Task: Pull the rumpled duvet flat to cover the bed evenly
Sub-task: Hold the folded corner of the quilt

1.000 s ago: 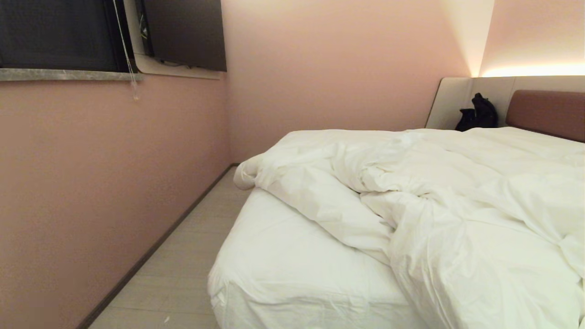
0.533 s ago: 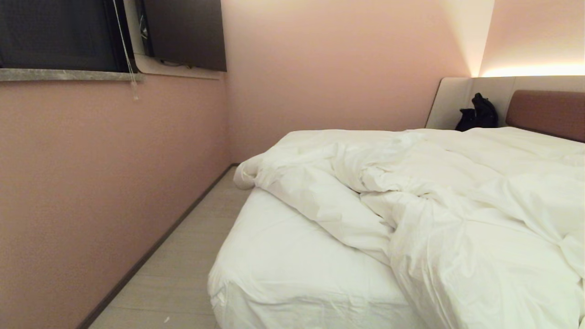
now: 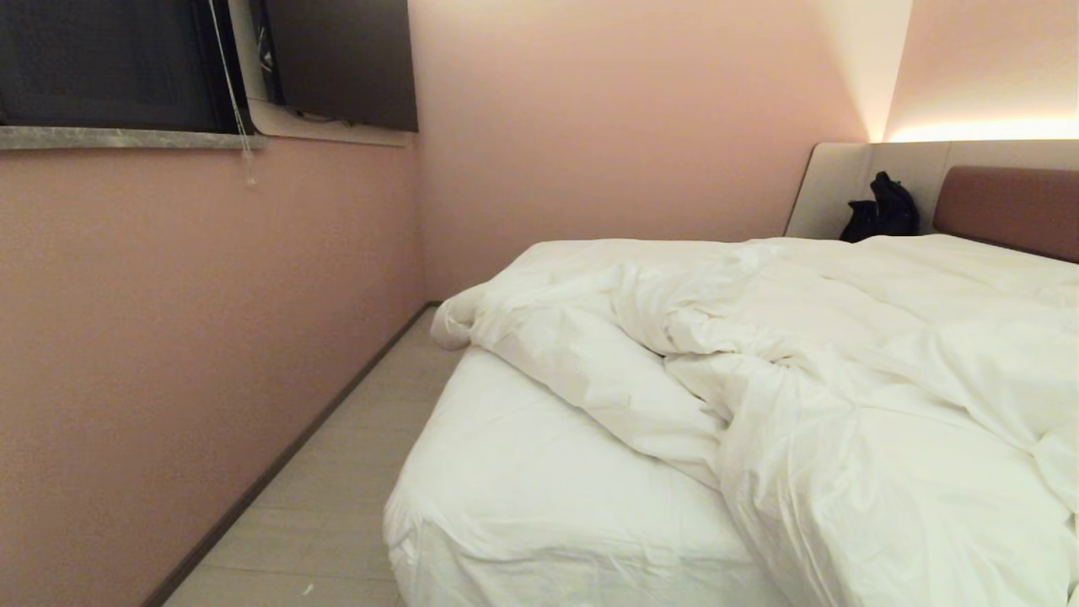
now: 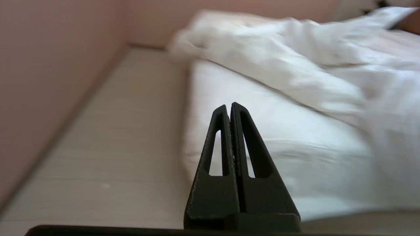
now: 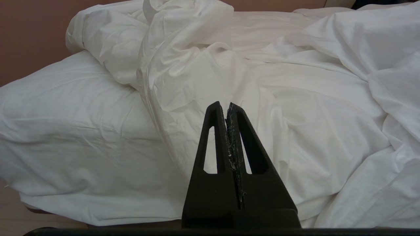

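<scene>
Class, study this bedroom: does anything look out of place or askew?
Yes. The duvet lies bunched and creased, pulled back diagonally, so the near left corner of the bed shows bare sheet. A dark bag-like object sits against the headboard panel.

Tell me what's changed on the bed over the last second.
Nothing visibly changed. The duvet lies bunched as before, leaving the near left corner of the bed bare. Neither gripper has entered the head view, and nothing has been grasped.
</scene>
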Controlling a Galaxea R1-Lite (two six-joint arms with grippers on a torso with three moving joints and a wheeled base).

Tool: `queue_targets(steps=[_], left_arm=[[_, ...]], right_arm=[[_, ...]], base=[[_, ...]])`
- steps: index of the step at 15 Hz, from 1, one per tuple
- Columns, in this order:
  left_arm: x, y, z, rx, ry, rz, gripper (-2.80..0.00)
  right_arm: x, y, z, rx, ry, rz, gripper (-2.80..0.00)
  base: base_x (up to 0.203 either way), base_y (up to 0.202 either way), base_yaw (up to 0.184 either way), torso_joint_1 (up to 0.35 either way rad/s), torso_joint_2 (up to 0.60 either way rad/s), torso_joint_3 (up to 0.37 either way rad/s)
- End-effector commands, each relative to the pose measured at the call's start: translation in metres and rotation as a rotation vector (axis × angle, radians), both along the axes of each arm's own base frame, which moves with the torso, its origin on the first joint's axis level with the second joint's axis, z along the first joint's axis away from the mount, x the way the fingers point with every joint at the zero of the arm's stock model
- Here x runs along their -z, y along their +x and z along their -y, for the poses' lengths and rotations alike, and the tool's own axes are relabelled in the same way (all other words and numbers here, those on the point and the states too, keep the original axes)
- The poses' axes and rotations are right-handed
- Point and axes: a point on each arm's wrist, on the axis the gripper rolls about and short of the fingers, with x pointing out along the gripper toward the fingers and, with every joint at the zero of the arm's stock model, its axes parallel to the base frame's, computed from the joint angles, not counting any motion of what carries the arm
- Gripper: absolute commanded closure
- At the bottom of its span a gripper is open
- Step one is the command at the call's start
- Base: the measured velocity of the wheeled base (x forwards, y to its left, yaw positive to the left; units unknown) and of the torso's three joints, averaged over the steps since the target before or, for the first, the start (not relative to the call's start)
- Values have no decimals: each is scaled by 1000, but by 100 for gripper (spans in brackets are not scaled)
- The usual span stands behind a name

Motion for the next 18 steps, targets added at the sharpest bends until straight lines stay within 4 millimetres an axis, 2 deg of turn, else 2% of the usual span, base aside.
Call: queue_targets(steps=[1,3,5,7,10,12,15,16,18], left_arm=[[-22,41,1,52,-23,-161,0],[-40,87,4,147,-68,-274,0],[-50,133,6,221,-102,-337,0],[-51,185,8,281,-124,-398,0],[-44,251,17,352,-135,-459,0],[-42,286,30,406,-124,-460,0],[-24,338,58,484,-80,-490,0],[-20,351,68,508,-62,-487,0],[-15,365,80,533,-37,-483,0]], right_arm=[[0,0,0,-1,-1,-2,0],[0,0,0,0,-1,0,0],[0,0,0,-1,-1,0,0],[0,0,0,0,-1,0,0],[0,0,0,-1,-1,0,0],[0,0,0,0,-1,0,0],[0,0,0,0,-1,-1,0],[0,0,0,0,-1,-2,0],[0,0,0,-1,-1,0,0]], base=[[0,0,0,0,0,0],[0,0,0,0,0,0],[0,0,0,0,0,0],[0,0,0,0,0,0],[0,0,0,0,0,0],[0,0,0,0,0,0],[0,0,0,0,0,0],[0,0,0,0,0,0],[0,0,0,0,0,0]])
